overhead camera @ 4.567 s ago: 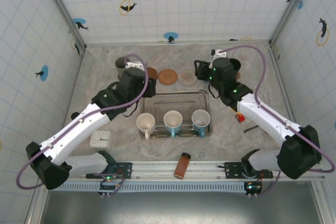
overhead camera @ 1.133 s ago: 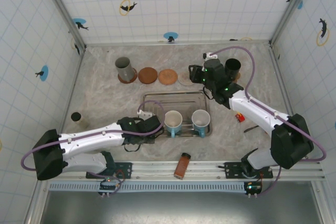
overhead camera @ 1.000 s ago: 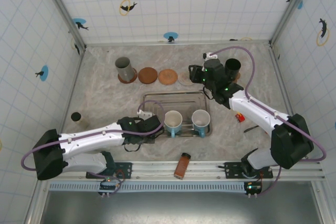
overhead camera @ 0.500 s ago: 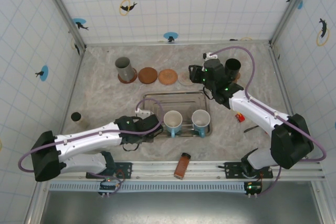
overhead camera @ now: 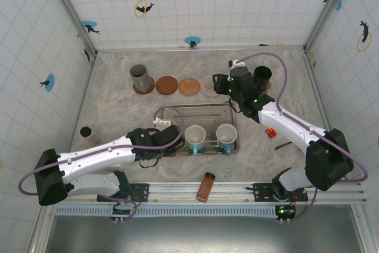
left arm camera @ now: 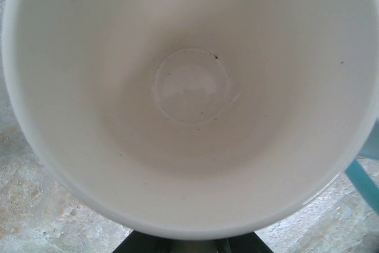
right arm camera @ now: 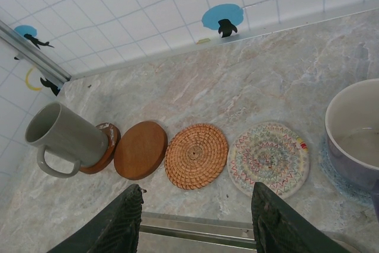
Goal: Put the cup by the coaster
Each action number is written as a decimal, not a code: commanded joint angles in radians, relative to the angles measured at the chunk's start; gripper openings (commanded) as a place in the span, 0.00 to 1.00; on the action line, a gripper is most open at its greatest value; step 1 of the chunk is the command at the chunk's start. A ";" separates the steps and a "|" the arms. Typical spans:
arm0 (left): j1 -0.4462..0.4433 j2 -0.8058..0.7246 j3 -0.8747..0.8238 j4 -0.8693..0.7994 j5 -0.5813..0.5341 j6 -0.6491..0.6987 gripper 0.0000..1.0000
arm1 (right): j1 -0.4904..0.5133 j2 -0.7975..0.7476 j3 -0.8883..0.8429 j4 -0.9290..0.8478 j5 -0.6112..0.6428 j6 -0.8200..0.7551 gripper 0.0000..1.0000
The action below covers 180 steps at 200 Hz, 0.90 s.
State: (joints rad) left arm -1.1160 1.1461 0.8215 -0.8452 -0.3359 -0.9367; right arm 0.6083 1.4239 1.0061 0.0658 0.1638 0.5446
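One glossy white cup [left arm camera: 189, 87] (round, smooth inside).

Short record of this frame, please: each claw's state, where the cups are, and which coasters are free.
left claw: shut on the white cup, at the tray's left end
right claw: open, empty, facing the coaster row
tray: two blue cups inside, upright
free coasters: wooden coaster, woven coaster, patterned coaster, side by side
taken coasters: grey mug at the row's left end; dark cup at its right end
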 commanded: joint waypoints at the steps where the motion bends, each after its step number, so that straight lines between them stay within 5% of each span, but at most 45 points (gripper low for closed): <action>1: 0.020 0.009 0.068 -0.028 -0.060 0.039 0.00 | -0.002 -0.012 0.042 0.002 0.001 -0.008 0.51; 180: 0.331 0.105 0.212 0.147 0.049 0.316 0.00 | -0.083 -0.024 -0.011 0.026 -0.073 0.006 0.51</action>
State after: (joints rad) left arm -0.8177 1.2339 0.9649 -0.7704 -0.2878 -0.6884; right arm 0.5362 1.4200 1.0061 0.0601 0.1062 0.5434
